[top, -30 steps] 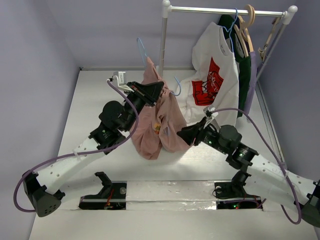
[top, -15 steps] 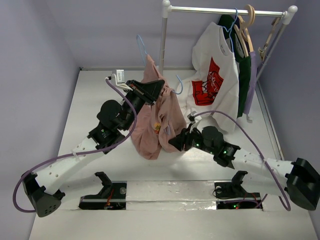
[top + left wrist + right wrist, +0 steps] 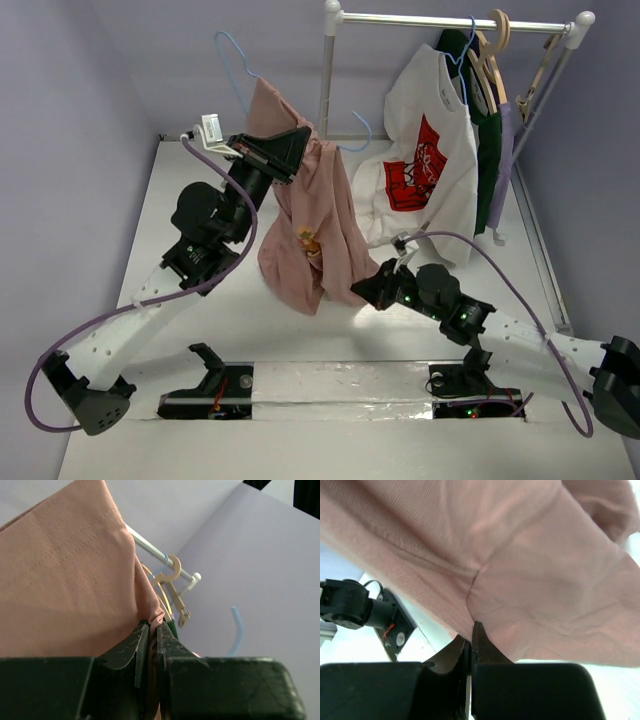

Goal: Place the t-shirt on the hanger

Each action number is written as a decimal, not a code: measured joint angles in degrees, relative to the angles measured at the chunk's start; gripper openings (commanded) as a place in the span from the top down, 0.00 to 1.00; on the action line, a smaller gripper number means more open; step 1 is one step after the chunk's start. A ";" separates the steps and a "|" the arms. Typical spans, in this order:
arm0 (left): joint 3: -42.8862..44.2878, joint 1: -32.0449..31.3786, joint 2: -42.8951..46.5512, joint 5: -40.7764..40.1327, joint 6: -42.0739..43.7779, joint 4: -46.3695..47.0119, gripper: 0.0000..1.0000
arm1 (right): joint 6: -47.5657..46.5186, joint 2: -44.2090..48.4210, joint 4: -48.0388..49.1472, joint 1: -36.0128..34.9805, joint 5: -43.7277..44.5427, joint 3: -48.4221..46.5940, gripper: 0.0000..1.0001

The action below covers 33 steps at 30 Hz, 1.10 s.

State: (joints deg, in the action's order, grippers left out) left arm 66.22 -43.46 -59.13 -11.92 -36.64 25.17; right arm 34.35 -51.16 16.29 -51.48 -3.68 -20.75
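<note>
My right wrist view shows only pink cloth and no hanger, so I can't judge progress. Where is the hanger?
Observer: The hanger shows its blue hook poking up past the top of the t-shirt, high on the left in the top view.
Operator: Does the left arm have hold of the shirt?
Observer: Yes. The left claw is shut on a fold of pink fabric near the top.
Operator: What's off to the right?
Observer: A white shirt with a red print hangs from the rail.
</note>
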 measured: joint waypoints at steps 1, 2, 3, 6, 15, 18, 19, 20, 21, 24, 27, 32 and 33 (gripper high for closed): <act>0.94 0.59 -0.48 0.04 -0.02 0.04 1.00 | 0.09 0.37 -0.50 -0.04 -0.22 -0.11 1.00; 1.84 1.57 -1.11 0.50 -0.15 0.00 1.00 | 0.20 0.74 -0.94 -0.22 -0.42 -0.20 1.00; 2.56 2.40 -1.70 1.03 -0.31 -0.04 1.00 | 0.22 1.20 -1.60 -0.35 -0.59 -0.33 1.00; 4.37 4.55 -3.52 1.44 -0.24 -0.35 1.00 | 0.44 2.71 -4.33 -1.03 -1.09 -0.66 1.00; -4.59 5.25 -1.88 2.62 1.03 6.19 1.00 | 0.07 14.84 -23.58 -2.16 -1.31 -8.66 1.00; -13.49 5.73 0.00 2.99 -0.28 10.21 1.00 | -0.63 16.11 -27.36 -2.23 -1.42 -15.89 1.00; -16.33 5.73 0.20 3.19 -1.05 11.26 1.00 | -0.83 15.78 -28.04 -2.23 -1.60 -18.29 1.00; -18.88 5.79 0.22 3.50 -1.90 12.24 1.00 | -1.09 15.13 -28.13 -2.23 -2.05 -20.55 1.00; -20.90 5.90 0.15 3.87 -2.64 12.61 1.00 | -1.20 14.03 -27.89 -2.23 -2.75 -22.25 1.00; -26.16 6.10 0.17 4.90 -5.16 14.05 1.00 | -1.33 9.46 -26.53 -2.34 -4.83 -24.55 1.00; -29.27 6.64 1.11 6.21 -7.32 14.93 1.00 | -1.31 3.65 -26.80 -3.54 -5.46 -23.69 0.83; -30.14 7.89 5.27 7.91 -9.38 15.91 1.00 | -0.98 1.49 -34.05 -5.25 -4.66 -18.60 0.21; -30.14 7.98 6.08 8.31 -9.62 16.26 1.00 | -1.18 2.40 -36.20 -5.25 -4.07 -18.53 0.19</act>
State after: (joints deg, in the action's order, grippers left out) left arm 36.07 -35.48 -53.06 -3.62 -46.26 41.43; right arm 33.17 -48.75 -19.90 -56.73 -7.75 -39.29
